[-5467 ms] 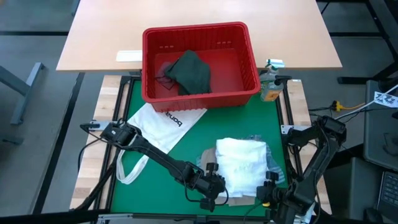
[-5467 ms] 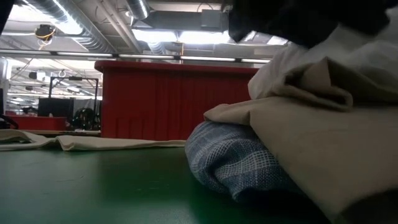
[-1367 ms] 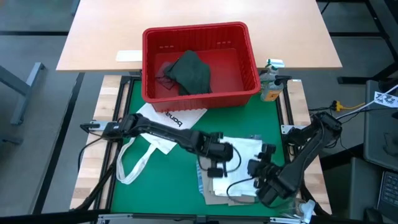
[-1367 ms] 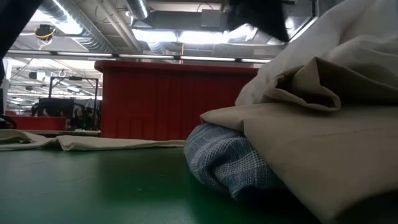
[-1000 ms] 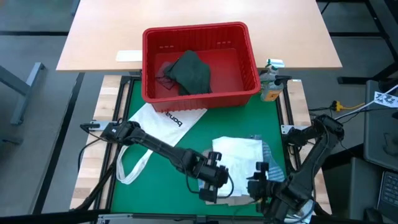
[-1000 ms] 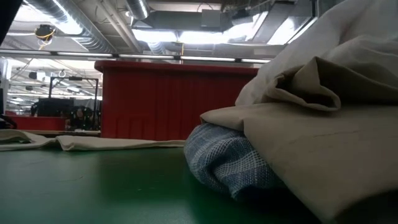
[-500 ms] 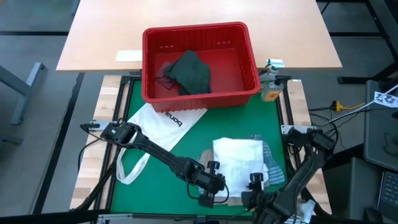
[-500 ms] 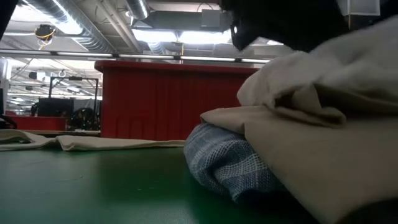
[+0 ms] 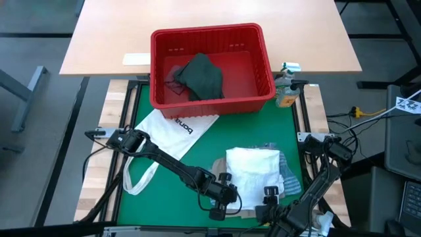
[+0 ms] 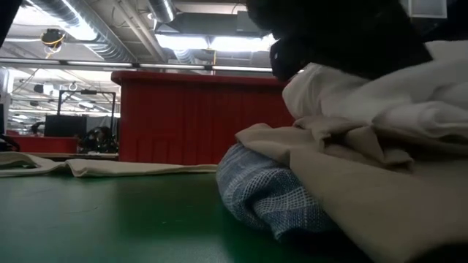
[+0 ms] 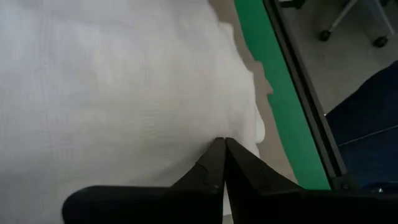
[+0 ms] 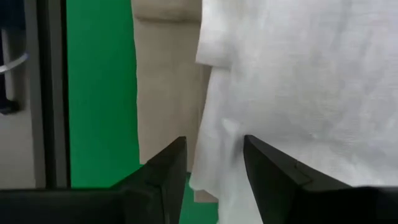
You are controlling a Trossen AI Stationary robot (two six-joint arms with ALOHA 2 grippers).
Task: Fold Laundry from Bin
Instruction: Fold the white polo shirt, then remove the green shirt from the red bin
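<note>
Now tidying the folded white shirt [image 9: 253,172]: my left hand [image 9: 220,205], closed and empty, presses just beside its near edge; right hand [image 9: 268,209] open astride it. Next: release, fetch dark top [image 9: 199,77] from bin [image 9: 212,36].

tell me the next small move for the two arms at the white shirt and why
Probably lift both tools clear of the white shirt. It already lies folded on the tan shirt, the left tool is shut at its near edge, the right tool is open there, and a dark green-grey top waits in the red bin.
</note>
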